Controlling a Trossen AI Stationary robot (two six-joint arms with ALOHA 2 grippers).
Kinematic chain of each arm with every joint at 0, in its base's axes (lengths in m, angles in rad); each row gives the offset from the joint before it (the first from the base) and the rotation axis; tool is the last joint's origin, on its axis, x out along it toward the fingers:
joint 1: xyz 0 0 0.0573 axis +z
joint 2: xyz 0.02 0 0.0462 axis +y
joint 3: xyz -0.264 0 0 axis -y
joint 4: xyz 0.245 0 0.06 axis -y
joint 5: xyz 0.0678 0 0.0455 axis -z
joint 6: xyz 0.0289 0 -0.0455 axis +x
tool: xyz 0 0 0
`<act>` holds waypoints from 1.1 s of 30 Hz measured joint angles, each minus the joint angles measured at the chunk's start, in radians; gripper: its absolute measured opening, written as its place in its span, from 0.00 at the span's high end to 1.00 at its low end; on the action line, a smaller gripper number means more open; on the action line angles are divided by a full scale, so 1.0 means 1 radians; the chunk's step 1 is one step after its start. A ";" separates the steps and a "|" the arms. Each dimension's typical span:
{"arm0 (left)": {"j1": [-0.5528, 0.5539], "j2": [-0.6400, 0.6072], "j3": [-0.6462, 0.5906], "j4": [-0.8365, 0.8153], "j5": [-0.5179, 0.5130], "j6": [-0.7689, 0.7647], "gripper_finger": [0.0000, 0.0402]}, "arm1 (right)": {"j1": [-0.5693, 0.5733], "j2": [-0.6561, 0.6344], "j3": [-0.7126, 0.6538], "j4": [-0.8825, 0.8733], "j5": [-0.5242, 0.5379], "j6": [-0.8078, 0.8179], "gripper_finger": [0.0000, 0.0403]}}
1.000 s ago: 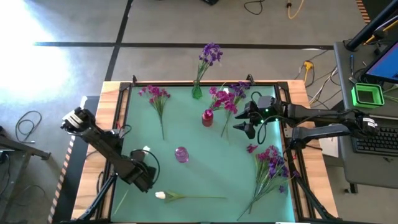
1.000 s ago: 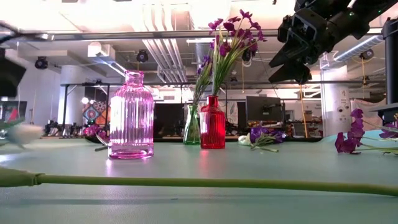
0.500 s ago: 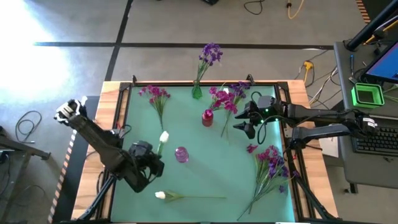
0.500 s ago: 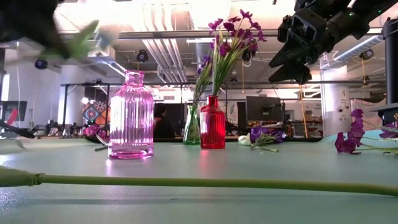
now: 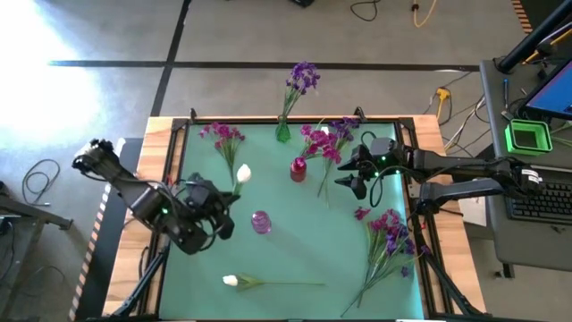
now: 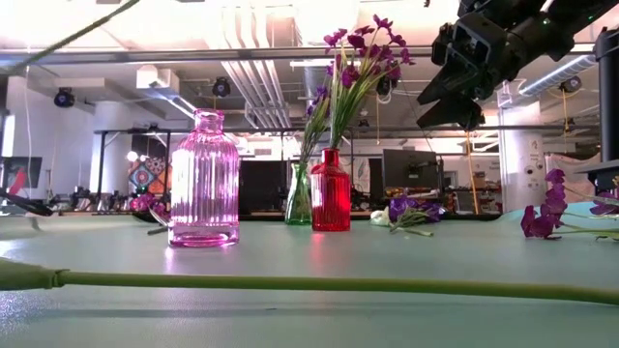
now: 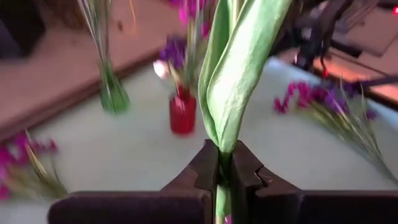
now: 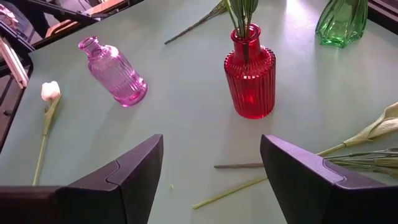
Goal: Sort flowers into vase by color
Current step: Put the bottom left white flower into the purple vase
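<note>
My left gripper (image 5: 220, 200) hangs above the table's left half, shut on a white flower (image 5: 242, 173) whose bud points toward the far right. Its green leaf (image 7: 239, 68) rises past the fingers. A thin piece of its stem (image 6: 68, 35) crosses the low view's upper left corner. The pink vase (image 5: 260, 222) stands just right of that gripper. My right gripper (image 5: 349, 178) waits open, raised to the right of the red vase (image 5: 298, 168), which has magenta flowers in it. The green vase (image 5: 282, 132) at the far edge has purple flowers in it. A second white flower (image 5: 231, 281) lies near the front edge. My left gripper pinches the white flower's green stem (image 7: 222, 163) between its two fingers, just below where the leaf wraps it. The stem runs on forward past the fingertips. The flower is lifted clear of the table, slanting up toward the far right.
Loose magenta flowers (image 5: 223, 136) lie at the far left of the mat. A bunch of purple and magenta flowers (image 5: 389, 234) lies at the right. More stems (image 8: 367, 134) lie beside the red vase (image 8: 250, 74). Black rails (image 5: 168, 170) border the mat.
My left gripper has risen from the near left of the table and gone toward the far edge, rolling its wrist. The white flower has come up with it, from lying on the mat to hanging clear, its bud now beyond the pink vase.
</note>
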 joint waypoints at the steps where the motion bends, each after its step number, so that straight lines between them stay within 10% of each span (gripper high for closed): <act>1: 0.002 -0.004 0.014 0.018 -0.027 0.050 1.00 | 0.000 0.000 0.000 0.000 0.000 0.000 0.35; 6: 0.007 -0.028 0.043 0.241 -0.049 0.382 1.00 | 0.000 0.000 0.000 0.007 0.000 0.000 0.35; 18: 0.158 -0.130 -0.072 0.955 0.366 1.142 1.00 | 0.000 0.000 -0.005 0.054 0.002 0.020 0.35; 33: 0.272 -0.285 -0.630 1.681 0.513 0.980 1.00 | 0.000 0.000 -0.006 -0.011 -0.003 0.147 0.35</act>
